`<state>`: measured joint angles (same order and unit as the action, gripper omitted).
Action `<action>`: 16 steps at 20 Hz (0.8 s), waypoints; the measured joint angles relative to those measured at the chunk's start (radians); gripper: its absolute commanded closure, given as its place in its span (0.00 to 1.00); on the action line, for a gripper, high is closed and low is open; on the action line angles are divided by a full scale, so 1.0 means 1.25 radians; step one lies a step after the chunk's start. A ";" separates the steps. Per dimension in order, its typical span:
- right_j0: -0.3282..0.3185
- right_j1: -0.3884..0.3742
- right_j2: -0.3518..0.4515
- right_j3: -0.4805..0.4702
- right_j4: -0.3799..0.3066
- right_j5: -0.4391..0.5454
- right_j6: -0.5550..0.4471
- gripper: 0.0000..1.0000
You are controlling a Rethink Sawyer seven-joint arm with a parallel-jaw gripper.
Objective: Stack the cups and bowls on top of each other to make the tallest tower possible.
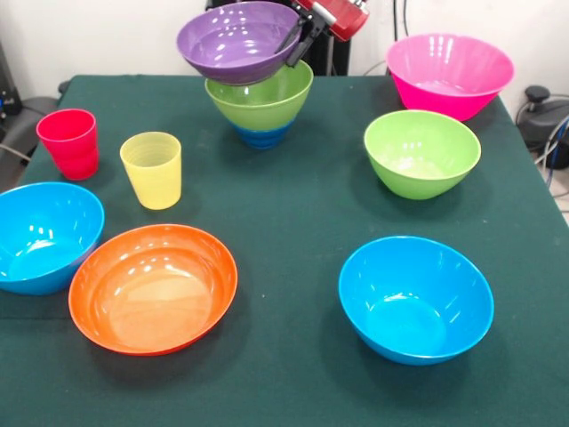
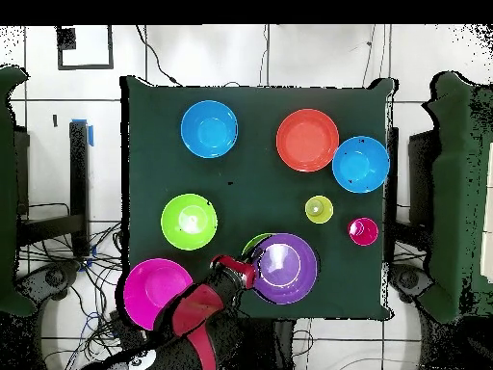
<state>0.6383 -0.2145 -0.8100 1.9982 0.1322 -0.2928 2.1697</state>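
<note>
Bowls are numbering eight: two light blue [image 1: 415, 298] [image 1: 42, 233], two lime green [image 1: 421, 152] [image 1: 262, 100], one orange [image 1: 153, 286], one pink [image 1: 449, 73], one purple [image 1: 238, 40], one small dark blue [image 1: 261, 136]. Two cups, red [image 1: 69, 142] and yellow [image 1: 152, 169], are standing upright side by side. The pincer [image 1: 302, 36] is clamping the purple bowl's rim, holding it tilted over the tower [image 1: 261, 111], which is sitting near the far edge of the dark green worktop [image 1: 293, 213]. A white wall is showing behind. The dark blue bowl is mostly hidden under the green one.

A glossy red arm [image 2: 197, 313] with black joints and rounded casings; its end effector [image 1: 298, 40] has slim black fingers below a red housing.
</note>
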 measured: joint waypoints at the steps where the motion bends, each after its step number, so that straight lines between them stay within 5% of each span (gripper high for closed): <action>1: -0.001 0.000 0.000 0.000 0.003 0.000 0.000 1.00; 16: -0.005 0.000 0.000 -0.001 0.033 0.000 0.000 1.00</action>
<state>0.6327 -0.2144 -0.8100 1.9968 0.1734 -0.2928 2.1697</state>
